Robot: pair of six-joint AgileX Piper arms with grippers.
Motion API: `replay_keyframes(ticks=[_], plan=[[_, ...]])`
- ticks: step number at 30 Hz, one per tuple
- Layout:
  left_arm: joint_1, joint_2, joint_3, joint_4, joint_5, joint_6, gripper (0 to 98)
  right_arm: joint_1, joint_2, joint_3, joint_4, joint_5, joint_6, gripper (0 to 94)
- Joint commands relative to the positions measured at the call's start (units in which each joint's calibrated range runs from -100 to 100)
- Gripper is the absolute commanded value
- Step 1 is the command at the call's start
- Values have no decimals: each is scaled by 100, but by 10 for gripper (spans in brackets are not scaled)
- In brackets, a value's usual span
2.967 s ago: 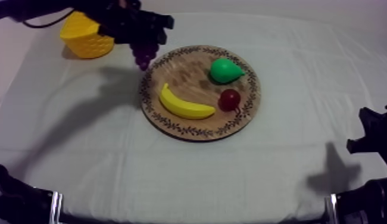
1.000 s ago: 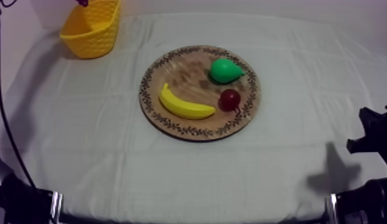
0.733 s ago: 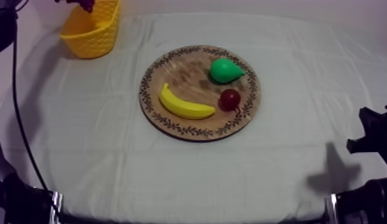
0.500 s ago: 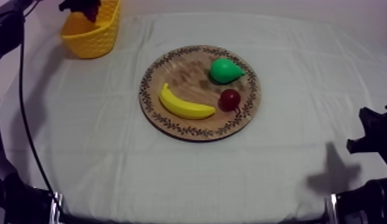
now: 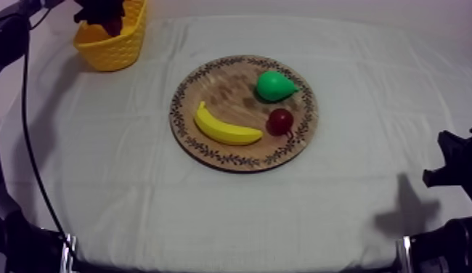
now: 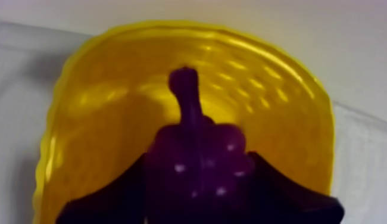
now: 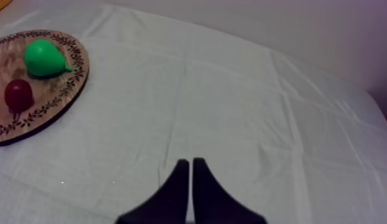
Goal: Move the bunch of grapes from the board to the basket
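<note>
The purple bunch of grapes (image 5: 110,17) hangs over the mouth of the yellow basket (image 5: 117,48) at the table's far left corner, and my left gripper (image 5: 99,9) is opening to let it go. In the left wrist view the grapes (image 6: 196,146) sit between the black fingers (image 6: 279,196), stem pointing at the inside of the basket (image 6: 106,101) below. The round wooden board (image 5: 297,141) lies mid-table. My right gripper (image 7: 190,161) is shut on nothing, low over bare cloth at the right side (image 5: 451,165).
On the board lie a banana (image 5: 224,127), a green pear (image 5: 274,86) and a small red fruit (image 5: 280,121). The right wrist view also catches the pear (image 7: 44,58), the small red fruit (image 7: 18,94) and the board's rim (image 7: 59,101).
My left gripper carried the grapes from beside the board to the basket and has come down over its mouth. The right arm has not moved.
</note>
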Motion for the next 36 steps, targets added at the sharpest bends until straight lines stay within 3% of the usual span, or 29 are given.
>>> replay_keyframes(ticks=[1, 7, 15, 26, 36], plan=[[-11, -27, 70, 79, -129, -128, 718, 3, -2, -1, 1, -2, -1, 5], [-34, -101, 268, 203, -376, -293, 778, 3, -2, -1, 1, -2, -1, 5], [-43, -362, 687, 208, -715, -338, 759, 3, -2, -1, 1, -2, -1, 5], [-20, -2190, 2841, 151, -1718, -427, 585, 3, -2, -1, 1, -2, -1, 5], [188, -4950, 5550, 138, -2028, -404, 492, 3, -2, -1, 1, -2, -1, 5]])
